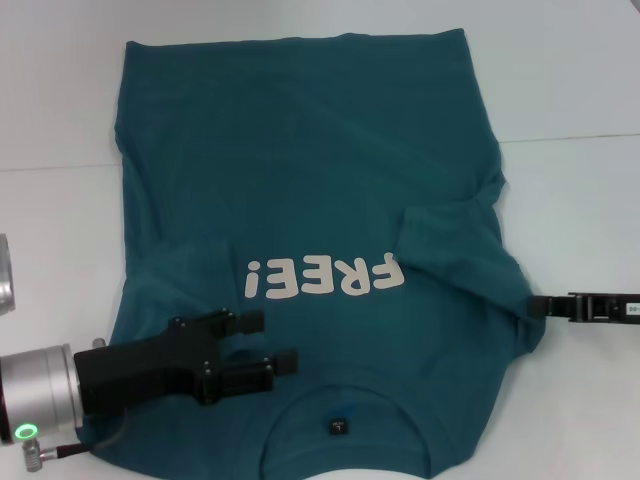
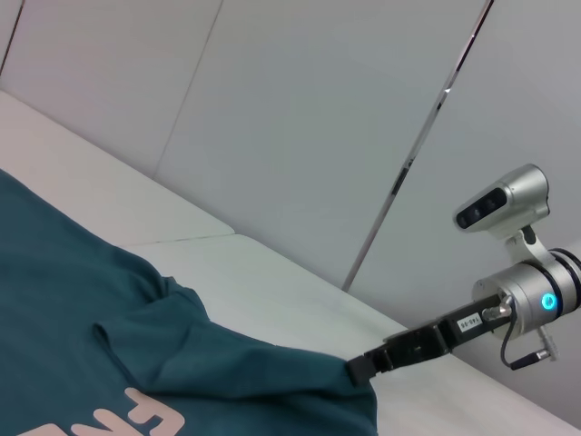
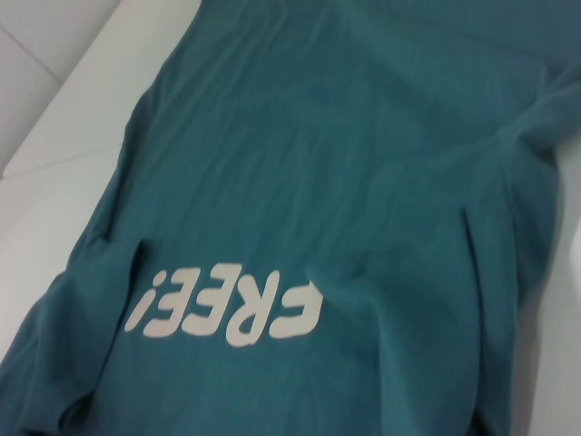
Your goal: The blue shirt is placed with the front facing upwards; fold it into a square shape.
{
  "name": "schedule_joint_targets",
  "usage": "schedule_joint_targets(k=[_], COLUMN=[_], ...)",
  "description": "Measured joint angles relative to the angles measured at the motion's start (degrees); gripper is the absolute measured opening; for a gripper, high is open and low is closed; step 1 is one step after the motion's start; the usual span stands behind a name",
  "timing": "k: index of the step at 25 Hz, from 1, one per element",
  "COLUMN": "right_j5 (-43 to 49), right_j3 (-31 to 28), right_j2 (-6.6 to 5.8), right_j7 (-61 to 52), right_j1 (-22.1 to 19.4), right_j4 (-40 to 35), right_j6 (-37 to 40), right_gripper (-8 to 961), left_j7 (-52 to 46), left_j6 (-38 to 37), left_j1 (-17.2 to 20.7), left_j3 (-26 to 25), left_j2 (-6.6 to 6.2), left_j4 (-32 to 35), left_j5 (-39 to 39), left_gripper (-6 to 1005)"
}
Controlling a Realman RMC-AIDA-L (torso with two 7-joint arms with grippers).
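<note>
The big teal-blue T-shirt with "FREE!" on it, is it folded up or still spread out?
Mostly spread: the teal-blue cotton T-shirt lies flat and print up, but both sleeves are folded in over the front.

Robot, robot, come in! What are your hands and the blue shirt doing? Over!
Left gripper open, over the blue shirt near its collar. Right gripper shut on the shirt's right edge. Shirt front-up on the table, sleeves folded in, not yet square. Nothing in the way.
</note>
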State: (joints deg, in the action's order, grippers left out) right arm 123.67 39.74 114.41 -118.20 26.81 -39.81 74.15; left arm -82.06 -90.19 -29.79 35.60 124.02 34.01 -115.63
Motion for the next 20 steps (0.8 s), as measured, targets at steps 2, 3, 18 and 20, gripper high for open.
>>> schedule_joint_targets(k=[2, 3, 18, 20], right_j5=[-0.12, -0.13, -0.20, -0.19], right_j3=[-0.69, -1.19, -6.66, -6.94], right_j2=[0.09, 0.09, -0.18, -0.31], right_j7=[0.00, 0.00, 0.39, 0.58], right_j1=[-0.39, -0.53, -2.01, -2.19], right_j4=[-0.74, -0.93, -4.71, -4.73], right_j6=[0.34, 0.67, 6.00, 6.46], right_gripper=[9, 8, 1, 1], left_j7=[-0.01, -0.01, -0.02, -0.02], left_j6=[0.00, 0.00, -0.04, -0.02], left_j1=[0.00, 0.00, -0.07, -0.09], left_j3=[0.00, 0.00, -0.01, 0.00], left_j2=[0.00, 0.00, 0.00, 0.00], left_j4=[0.00, 0.00, -0.13, -0.14], left_j5=[0.12, 0.15, 0.42, 0.46], left_gripper=[855, 855, 855, 855])
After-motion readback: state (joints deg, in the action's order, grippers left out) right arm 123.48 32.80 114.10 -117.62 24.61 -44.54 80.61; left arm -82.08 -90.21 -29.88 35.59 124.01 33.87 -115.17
